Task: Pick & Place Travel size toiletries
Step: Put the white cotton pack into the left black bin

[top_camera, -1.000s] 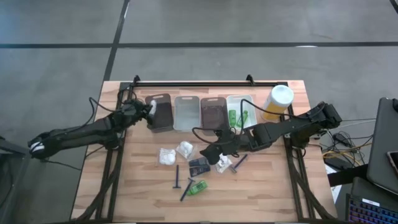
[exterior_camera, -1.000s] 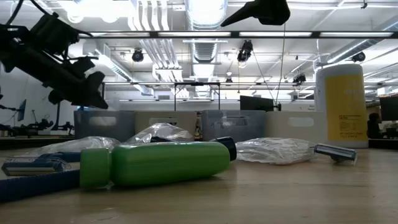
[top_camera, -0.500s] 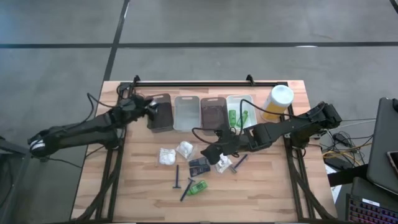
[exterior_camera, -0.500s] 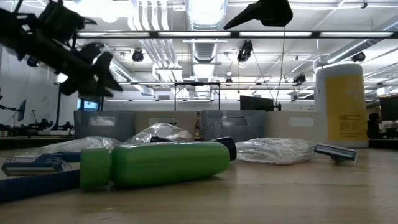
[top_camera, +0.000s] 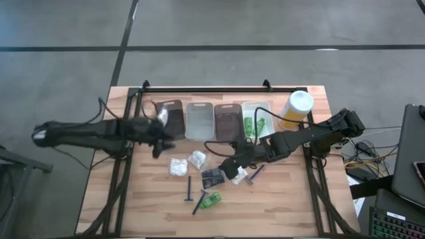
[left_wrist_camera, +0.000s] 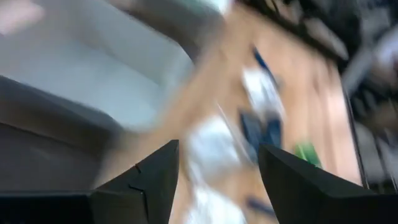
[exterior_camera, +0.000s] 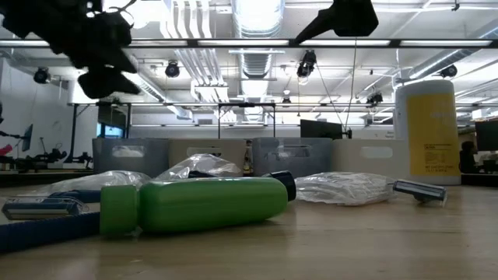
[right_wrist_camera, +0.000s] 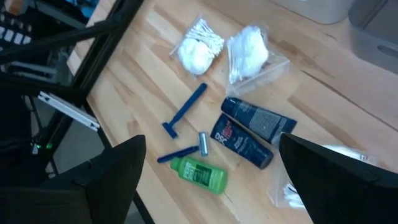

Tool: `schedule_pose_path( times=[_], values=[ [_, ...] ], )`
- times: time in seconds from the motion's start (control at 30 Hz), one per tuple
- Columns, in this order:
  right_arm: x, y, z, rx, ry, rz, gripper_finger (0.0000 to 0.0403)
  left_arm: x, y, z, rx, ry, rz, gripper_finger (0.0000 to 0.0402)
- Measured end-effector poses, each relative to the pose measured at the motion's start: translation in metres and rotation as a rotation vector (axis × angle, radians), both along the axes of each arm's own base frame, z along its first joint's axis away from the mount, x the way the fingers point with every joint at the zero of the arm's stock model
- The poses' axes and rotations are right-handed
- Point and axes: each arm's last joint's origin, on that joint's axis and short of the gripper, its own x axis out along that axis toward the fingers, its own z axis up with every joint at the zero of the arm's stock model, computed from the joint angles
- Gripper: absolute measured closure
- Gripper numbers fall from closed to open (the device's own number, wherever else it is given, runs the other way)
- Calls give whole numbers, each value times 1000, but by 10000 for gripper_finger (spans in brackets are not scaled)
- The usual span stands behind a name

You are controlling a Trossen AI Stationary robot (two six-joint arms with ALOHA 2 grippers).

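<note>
Tabletop (top_camera: 292,206): pale wood, carrying four bins in a row along its far side and loose toiletries nearer the middle.
Left arm: reaches in from the left edge; its hand (top_camera: 161,137) hovers just in front of the leftmost bin, fingers spread apart and holding nothing.
Right arm: stretches from the right edge toward the centre; its hand (top_camera: 228,165) hangs over the loose items, fingers wide apart and empty, as the right wrist view shows.
Canister (top_camera: 295,109): tall, yellow with a white lid, upright at the right end of the bin row.
Bins: a dark bin (top_camera: 171,120), a clear bin (top_camera: 198,120), a brown bin (top_camera: 226,119), and a second clear bin (top_camera: 255,117) with green bottles in it.
White bundles: two (top_camera: 177,166) (top_camera: 197,159) side by side left of centre, a third (top_camera: 240,176) just below the right hand.
Dark tubes (right_wrist_camera: 249,134): two, lying side by side beside the right hand.
Green bottle (top_camera: 211,200): lying on its side near the front, beside a razor.
Razors: one blue razor (top_camera: 189,189) left of the green bottle, another razor (top_camera: 255,174) right of the third bundle.
</note>
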Motion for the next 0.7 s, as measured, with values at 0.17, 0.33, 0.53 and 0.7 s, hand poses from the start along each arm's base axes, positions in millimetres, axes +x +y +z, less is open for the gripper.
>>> schedule_pose_path(
  times=[0.17, 0.33, 0.53, 0.7],
  values=[
    [-1, 0, -1, -15, 17, 12, 39, 9, -34, -23, 8, 140, -184, 182],
    [-1, 0, -1, -22, 23, 33, 39, 23, -54, -47, 114, 272, -259, 181],
    [-1, 0, -1, -20, 24, 40, 39, 43, -57, -72, 200, 371, -299, 181],
    [-1, 0, -1, -18, 24, 38, 39, 55, -54, -86, 247, 451, -318, 181]
  ],
)
